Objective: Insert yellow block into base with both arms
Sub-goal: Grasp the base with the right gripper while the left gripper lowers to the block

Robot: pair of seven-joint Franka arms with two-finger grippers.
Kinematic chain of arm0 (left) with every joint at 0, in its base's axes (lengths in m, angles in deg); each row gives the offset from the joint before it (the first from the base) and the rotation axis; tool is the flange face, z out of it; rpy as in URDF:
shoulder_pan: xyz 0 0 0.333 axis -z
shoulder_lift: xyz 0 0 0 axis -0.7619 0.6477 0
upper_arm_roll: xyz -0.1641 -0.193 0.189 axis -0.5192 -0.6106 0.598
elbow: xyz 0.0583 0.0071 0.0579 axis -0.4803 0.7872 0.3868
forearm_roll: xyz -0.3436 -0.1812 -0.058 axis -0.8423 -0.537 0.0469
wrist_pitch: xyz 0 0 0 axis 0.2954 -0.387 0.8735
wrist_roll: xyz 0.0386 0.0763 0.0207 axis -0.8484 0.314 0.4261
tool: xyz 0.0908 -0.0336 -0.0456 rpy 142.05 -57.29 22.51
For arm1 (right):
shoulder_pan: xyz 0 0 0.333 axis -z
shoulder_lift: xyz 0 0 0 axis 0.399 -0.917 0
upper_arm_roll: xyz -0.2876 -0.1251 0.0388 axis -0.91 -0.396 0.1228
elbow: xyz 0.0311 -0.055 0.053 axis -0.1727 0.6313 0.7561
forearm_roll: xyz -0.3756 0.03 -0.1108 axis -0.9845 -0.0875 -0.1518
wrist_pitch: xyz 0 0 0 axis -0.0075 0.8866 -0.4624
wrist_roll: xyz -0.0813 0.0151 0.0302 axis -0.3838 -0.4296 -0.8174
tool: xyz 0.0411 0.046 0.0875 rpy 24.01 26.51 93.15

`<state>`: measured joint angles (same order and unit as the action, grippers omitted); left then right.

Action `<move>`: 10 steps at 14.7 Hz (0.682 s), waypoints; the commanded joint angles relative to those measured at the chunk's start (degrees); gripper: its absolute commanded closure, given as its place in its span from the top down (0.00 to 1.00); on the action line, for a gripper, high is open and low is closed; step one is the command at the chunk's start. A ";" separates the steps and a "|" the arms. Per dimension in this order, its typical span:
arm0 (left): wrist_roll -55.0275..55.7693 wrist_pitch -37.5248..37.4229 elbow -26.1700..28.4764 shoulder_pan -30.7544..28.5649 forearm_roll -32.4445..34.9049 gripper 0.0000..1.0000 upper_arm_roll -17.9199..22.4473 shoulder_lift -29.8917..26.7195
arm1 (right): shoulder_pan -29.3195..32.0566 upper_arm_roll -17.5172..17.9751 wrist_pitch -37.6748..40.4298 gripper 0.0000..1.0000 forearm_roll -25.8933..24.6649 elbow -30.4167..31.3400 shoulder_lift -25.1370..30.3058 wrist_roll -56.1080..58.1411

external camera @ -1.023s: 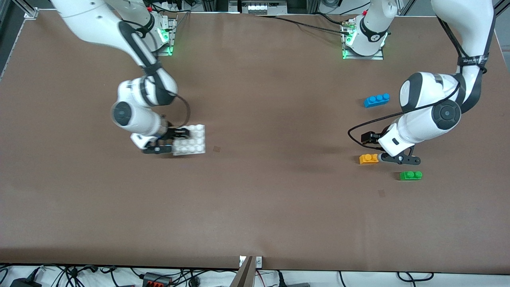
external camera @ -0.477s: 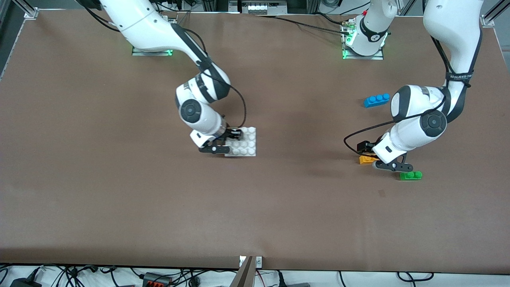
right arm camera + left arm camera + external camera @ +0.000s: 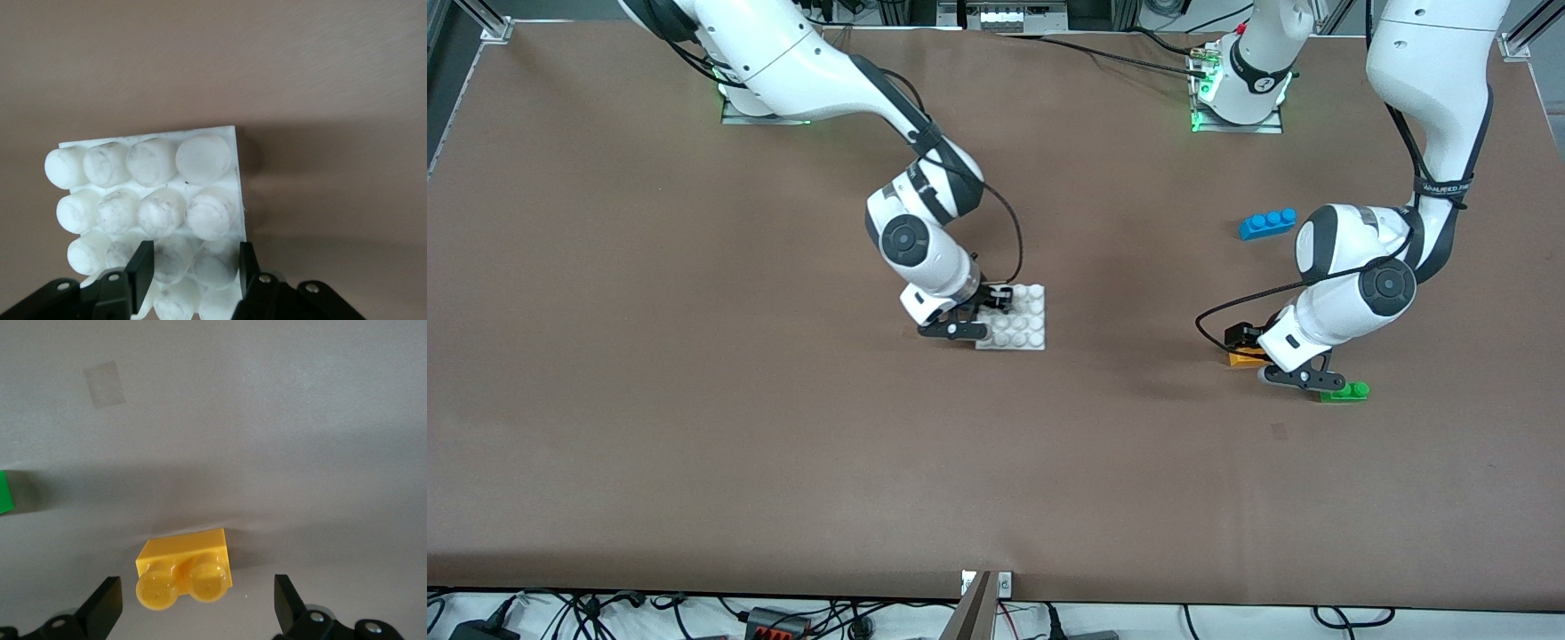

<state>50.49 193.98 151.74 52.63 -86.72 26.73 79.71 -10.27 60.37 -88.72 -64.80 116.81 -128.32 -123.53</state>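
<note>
Since a second ago my right pincer (image 3: 985, 318), clamped on the base (image 3: 1016, 318), has carried it mid-surface, while my left pincer (image 3: 1279, 366) hangs wide over the block (image 3: 1240, 359); I should centre, then close.

Block between open jaws, base clamped

My left gripper (image 3: 193, 607) straddles the orange-yellow two-stud yellow block (image 3: 185, 568), fingers apart, not touching; my right gripper (image 3: 192, 270) pinches the white studded base (image 3: 150, 207) at its edge.

brown table (image 3: 694, 400), yellow block (image 3: 1240, 359), green brick (image 3: 1347, 392), blue brick (image 3: 1267, 223)
</note>
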 commanded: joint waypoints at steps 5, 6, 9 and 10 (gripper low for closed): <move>-1.53 1.21 0.03 -0.27 0.94 1.00 0.28 0.55 | -0.06 -0.89 -1.49 0.76 -0.52 -4.96 -3.85 -1.23; -1.53 1.21 0.12 -0.36 0.94 1.00 0.28 0.55 | 0.64 -0.89 -0.97 0.76 -0.61 -4.96 -2.54 -1.06; -2.67 1.38 0.20 -0.36 1.03 1.00 0.28 0.72 | 3.01 -0.98 8.13 0.77 -2.78 -6.45 1.15 -0.71; -2.67 1.39 0.29 -0.36 1.03 1.00 0.28 0.72 | 3.63 -0.90 13.48 0.76 -5.76 -7.67 2.64 -0.71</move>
<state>49.31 194.65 151.74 52.57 -86.72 26.98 80.32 -8.06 59.02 -83.65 -66.91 110.90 -129.21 -124.10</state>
